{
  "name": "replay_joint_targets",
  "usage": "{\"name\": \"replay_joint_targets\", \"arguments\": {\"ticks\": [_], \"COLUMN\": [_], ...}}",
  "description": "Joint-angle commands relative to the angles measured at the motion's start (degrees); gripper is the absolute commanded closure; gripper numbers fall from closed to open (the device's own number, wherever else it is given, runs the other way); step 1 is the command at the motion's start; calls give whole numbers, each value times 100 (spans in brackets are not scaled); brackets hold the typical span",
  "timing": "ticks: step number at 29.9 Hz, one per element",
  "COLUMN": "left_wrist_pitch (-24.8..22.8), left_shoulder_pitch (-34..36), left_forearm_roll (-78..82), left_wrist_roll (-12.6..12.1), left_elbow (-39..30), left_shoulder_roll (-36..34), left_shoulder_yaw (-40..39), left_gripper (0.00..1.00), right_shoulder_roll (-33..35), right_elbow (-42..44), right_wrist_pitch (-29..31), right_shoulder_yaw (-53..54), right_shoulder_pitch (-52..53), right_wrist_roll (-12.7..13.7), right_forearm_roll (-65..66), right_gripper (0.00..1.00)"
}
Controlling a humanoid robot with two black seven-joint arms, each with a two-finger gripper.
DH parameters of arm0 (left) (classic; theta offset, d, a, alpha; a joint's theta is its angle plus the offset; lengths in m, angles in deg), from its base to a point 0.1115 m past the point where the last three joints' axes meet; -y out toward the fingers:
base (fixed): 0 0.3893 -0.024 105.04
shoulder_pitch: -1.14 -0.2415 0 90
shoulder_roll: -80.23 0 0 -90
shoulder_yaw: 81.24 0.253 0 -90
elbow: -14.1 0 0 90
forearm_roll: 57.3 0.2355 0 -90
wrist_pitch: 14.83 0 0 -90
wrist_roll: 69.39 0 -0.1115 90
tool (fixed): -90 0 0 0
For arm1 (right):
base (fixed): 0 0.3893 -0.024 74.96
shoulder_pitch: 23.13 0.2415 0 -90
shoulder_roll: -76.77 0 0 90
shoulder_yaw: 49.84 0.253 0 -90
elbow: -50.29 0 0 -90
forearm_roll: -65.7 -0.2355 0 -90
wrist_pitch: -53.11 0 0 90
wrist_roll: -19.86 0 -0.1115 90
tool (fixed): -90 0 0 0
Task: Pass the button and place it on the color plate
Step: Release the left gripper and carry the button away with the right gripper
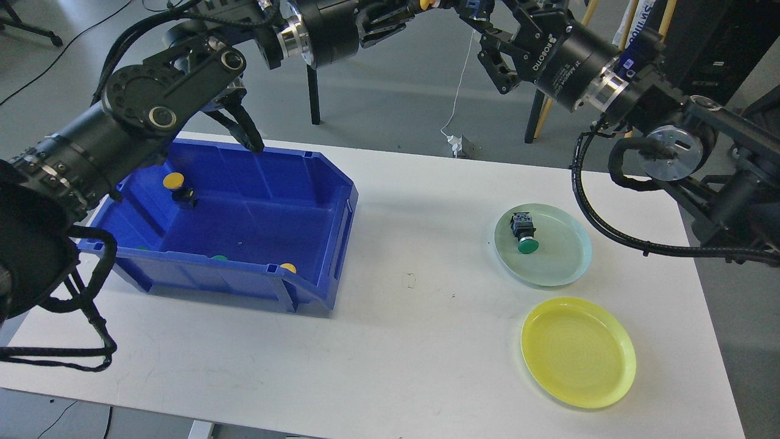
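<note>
Handover is happening high above the desk (426, 341): your left gripper (396, 21) and right gripper (487, 36) meet around a yellow-capped push button (428, 3), mostly cropped. Which gripper grasps it, I cannot tell. Release early and it drops, missing the round yellow plastic plate (577, 352).

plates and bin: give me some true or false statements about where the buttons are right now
1. A green button lies on the green plate. True.
2. The yellow plate holds a yellow button. False: it is bare.
3. A yellow button sits inside the blue bin. True.
4. The green plate is nearer the robot than the yellow plate. False: it lies farther away.
</note>
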Motion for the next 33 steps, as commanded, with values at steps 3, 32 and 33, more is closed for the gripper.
{"name": "replay_joint_targets", "arguments": {"ticks": [3, 32, 33], "left_wrist_pitch": [0, 0, 0], "left_shoulder_pitch": [0, -26, -17], "left_forearm_roll": [10, -8, -8], "left_wrist_roll": [2, -43, 1], "left_elbow": [1, 1, 1], "left_shoulder_roll": [9, -729, -773], "left_shoulder_yaw": [4, -22, -31], "left_gripper": [79, 1, 1], "right_shoulder_roll": [-3, 2544, 2693], "right_elbow": [1, -455, -621], "right_wrist_pitch": [6, 820, 820], "right_shoulder_yaw": [1, -596, -640], "right_shoulder_pitch": [4, -1664, -1910], "right_wrist_roll": [20, 108, 108], "right_forearm_roll": [2, 230, 309], "right_gripper": [94, 94, 94]}}
